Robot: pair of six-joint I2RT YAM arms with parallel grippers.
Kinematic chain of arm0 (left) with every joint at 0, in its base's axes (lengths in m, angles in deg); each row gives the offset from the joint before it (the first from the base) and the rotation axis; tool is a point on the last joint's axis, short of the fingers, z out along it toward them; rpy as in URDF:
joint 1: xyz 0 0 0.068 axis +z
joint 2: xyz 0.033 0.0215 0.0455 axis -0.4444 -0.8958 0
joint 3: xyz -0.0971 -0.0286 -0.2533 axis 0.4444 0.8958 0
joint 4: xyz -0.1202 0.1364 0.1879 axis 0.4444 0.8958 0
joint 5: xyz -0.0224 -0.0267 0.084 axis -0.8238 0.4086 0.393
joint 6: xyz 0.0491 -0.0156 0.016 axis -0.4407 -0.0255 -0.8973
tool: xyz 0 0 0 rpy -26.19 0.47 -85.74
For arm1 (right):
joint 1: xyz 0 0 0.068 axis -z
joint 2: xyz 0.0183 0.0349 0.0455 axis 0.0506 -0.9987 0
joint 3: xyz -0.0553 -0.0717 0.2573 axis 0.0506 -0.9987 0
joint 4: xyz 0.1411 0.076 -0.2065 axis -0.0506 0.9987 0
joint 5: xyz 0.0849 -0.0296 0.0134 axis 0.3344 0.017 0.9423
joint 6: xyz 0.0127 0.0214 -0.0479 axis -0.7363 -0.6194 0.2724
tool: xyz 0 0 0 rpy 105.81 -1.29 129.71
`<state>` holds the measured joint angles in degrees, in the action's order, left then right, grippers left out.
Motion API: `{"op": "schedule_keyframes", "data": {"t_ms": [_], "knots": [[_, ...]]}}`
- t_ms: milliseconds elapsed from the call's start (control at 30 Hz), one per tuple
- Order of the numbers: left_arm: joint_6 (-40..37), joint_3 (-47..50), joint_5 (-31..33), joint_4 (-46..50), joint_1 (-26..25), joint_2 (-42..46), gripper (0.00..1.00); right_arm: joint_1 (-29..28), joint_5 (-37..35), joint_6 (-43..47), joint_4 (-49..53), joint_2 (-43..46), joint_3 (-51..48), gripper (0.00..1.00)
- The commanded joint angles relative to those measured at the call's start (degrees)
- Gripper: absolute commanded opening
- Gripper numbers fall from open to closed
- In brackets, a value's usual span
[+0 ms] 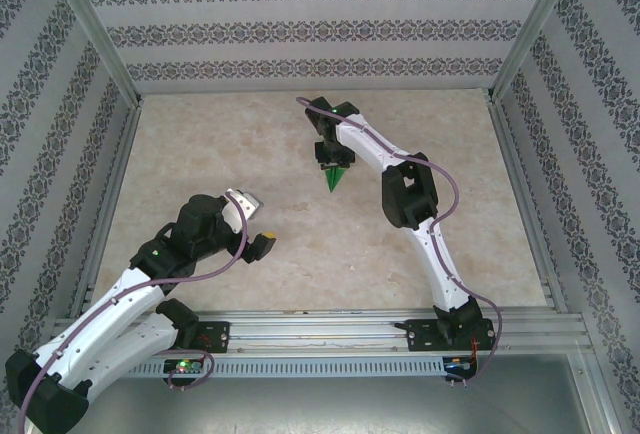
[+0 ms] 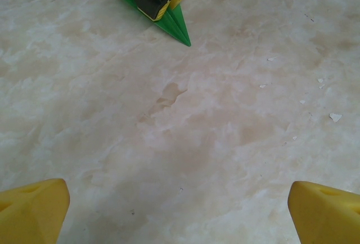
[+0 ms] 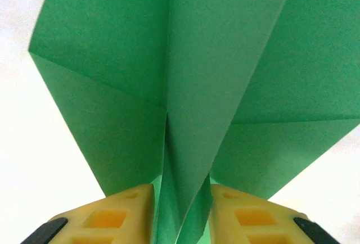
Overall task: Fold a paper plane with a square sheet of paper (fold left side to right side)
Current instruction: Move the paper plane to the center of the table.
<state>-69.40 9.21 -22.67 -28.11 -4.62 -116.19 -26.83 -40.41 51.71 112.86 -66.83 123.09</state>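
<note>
The bright green paper plane (image 1: 335, 178) lies on the marble table (image 1: 300, 154), right of the middle, its tip pointing toward the arms. My right gripper (image 1: 330, 159) stands over its rear. In the right wrist view the raised centre fold of the plane (image 3: 225, 58) runs between my yellow fingertips (image 3: 126, 213), which stand on both sides of it; the right gripper (image 3: 181, 216) is closing on it, wings spread either side. My left gripper (image 1: 258, 224) hovers open near the left front. In its wrist view the left gripper (image 2: 180, 213) has bare table between its pads, with the plane (image 2: 179, 27) far ahead.
Patterned walls with metal posts (image 1: 100, 44) enclose the table on three sides. A metal rail (image 1: 330, 329) runs along the near edge by the arm bases. Small white specks (image 2: 334, 117) dot the table surface to the right in the left wrist view.
</note>
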Motion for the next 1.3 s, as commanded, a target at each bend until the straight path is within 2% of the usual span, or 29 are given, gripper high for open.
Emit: {"op": "schedule_keyframes", "data": {"t_ms": [0,467,1267], "knots": [[-1.1,-0.5,0.1,0.4,0.9,0.0,1.0,0.2,0.3,1.2,1.8,-1.1,0.0,0.27],[-1.1,-0.5,0.4,0.5,0.9,-0.1,1.0,0.1,-1.1,5.2,3.5,-0.5,0.0,0.21],[-1.3,-0.6,0.6,0.7,0.9,-0.7,1.0,0.1,-1.8,10.4,3.7,1.1,-2.0,0.18]]}}
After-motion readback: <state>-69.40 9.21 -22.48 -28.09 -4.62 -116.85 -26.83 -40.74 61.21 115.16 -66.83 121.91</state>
